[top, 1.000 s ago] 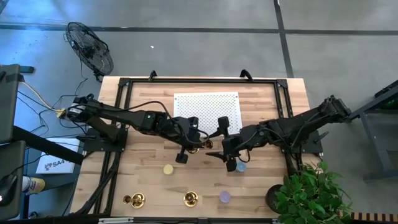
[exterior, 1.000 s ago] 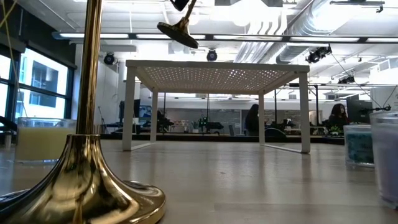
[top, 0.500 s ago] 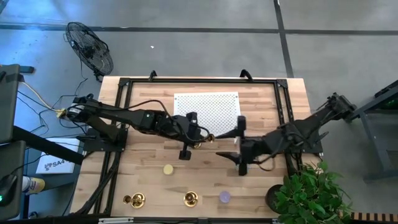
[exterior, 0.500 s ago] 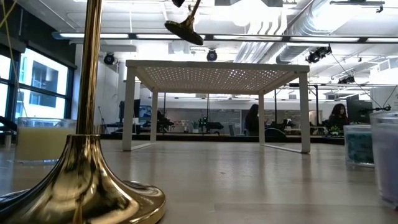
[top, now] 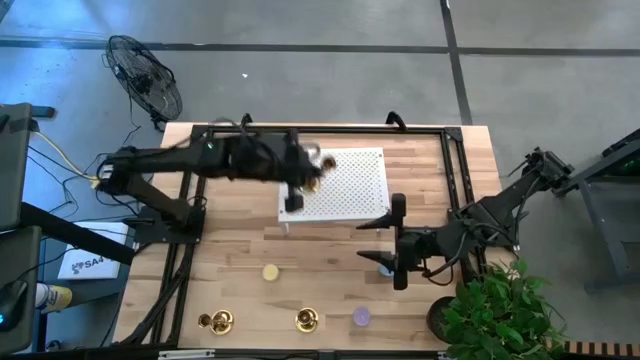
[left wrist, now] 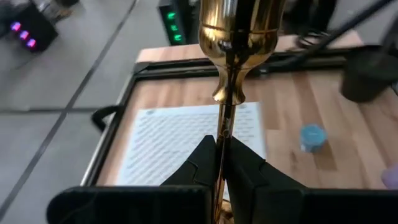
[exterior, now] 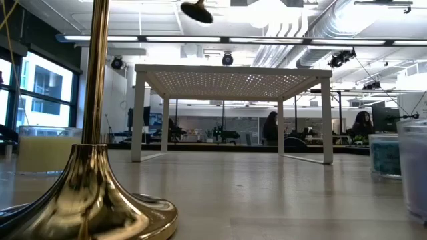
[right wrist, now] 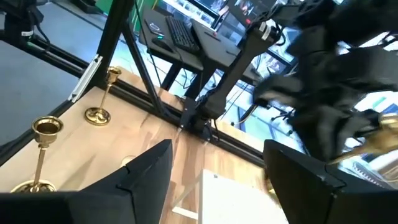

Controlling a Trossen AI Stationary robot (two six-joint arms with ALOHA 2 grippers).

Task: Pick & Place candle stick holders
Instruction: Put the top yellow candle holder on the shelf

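My left gripper (top: 310, 175) is shut on one gold candle stick holder (left wrist: 239, 37) and holds it in the air above the white perforated stand (top: 335, 185). The low view shows only its round base (exterior: 197, 11), at the top. Two more holders (top: 216, 320) (top: 307, 320) stand on their bases near the table's near edge; one fills the low view's foreground (exterior: 93, 180). My right gripper (top: 378, 240) is open with nothing between its fingers, right of the table's middle. My left gripper pinches the holder's thin stem (left wrist: 224, 134) between its two fingers, below the cup. The fingers come from the table's left, slanting slightly down, and lie across the stem. The holder is lifted clear, roughly upright, its cup (left wrist: 239, 37) above the fingers and its base below.
A yellow candle (top: 270, 272) and a purple candle stand in glass jars on the table; a blue one (left wrist: 312, 137) stands near my right gripper. A potted plant (top: 495, 310) stands at the near right corner. A black frame (top: 200, 140) runs around the table top.
My left gripper has risen and gone toward the table's far edge, carrying the holder from in front of the white stand to above it. My right gripper has drawn back toward the table's right edge and turned, staying open.
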